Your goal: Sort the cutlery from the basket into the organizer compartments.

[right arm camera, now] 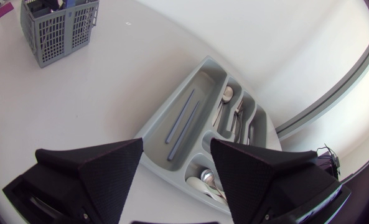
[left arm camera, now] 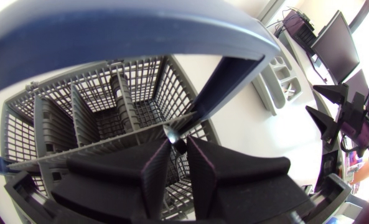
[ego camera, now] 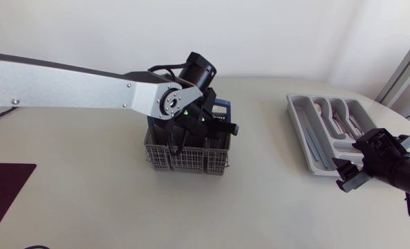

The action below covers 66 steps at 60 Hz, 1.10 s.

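In the head view, the basket (ego camera: 188, 160) was seen near the table's middle with the left arm (ego camera: 87, 86) over it, so that its contents and that arm's pincer were hidden by the wrist. The organizer (ego camera: 303, 128) lay well apart to the right, with cutlery (ego camera: 334, 119) already in several compartments, and the right gripper (ego camera: 348, 174) was held just beside its near end. In the left wrist view, the left gripper (left arm camera: 175, 143) was found inside the basket, under the blue handle (left arm camera: 140, 34). Its fingers were set almost together, and the shiny end of a utensil (left arm camera: 171, 132) appeared to be pinched between their tips. Its kind could not be told, as only that end showed. No other cutlery could be made out in the mesh cells in sight, though the nearest cells were covered by the fingers. In the right wrist view, the right gripper's fingers were spread wide above the organizer with nothing held. Two long blue-grey sticks (right arm camera: 183, 121), spoons (right arm camera: 226, 94) and other metal pieces (right arm camera: 240, 118) could be made out in it. The sorting was judged nearly done, with at least one piece left to carry over, while the far compartments were too small to be read.
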Available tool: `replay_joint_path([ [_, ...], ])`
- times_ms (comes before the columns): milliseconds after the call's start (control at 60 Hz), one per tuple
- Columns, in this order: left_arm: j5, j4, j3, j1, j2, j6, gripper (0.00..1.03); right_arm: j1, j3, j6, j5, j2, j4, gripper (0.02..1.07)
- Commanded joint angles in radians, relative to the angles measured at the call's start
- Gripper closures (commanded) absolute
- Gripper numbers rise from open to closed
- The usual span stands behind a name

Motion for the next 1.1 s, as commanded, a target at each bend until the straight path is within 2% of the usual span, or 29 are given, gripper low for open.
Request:
replay_joint_path([
  [0,-0.018,-0.002,0.023,-0.006,0.031,-0.020,0.94,0.008,-0.026,-0.007,0.003,0.008,0.008,0.29],
  [100,-0.030,-0.002,0.020,-0.008,0.029,-0.018,1.00,0.007,-0.027,-0.010,0.003,0.008,0.008,0.29],
  [400,-0.041,-0.002,-0.024,-0.011,0.006,-0.001,1.00,0.008,-0.032,-0.012,0.003,0.009,0.010,0.29],
  [800,-0.041,0.021,-0.136,0.055,-0.118,0.046,1.00,0.016,-0.035,-0.012,0.009,0.012,0.013,0.29],
  [917,-0.018,0.051,-0.190,0.084,-0.161,0.066,1.00,0.020,-0.035,-0.012,0.018,0.008,0.011,0.29],
  [1083,0.080,0.084,-0.250,0.146,-0.224,0.081,1.00,0.040,-0.033,-0.007,0.037,-0.002,0.008,0.29],
])
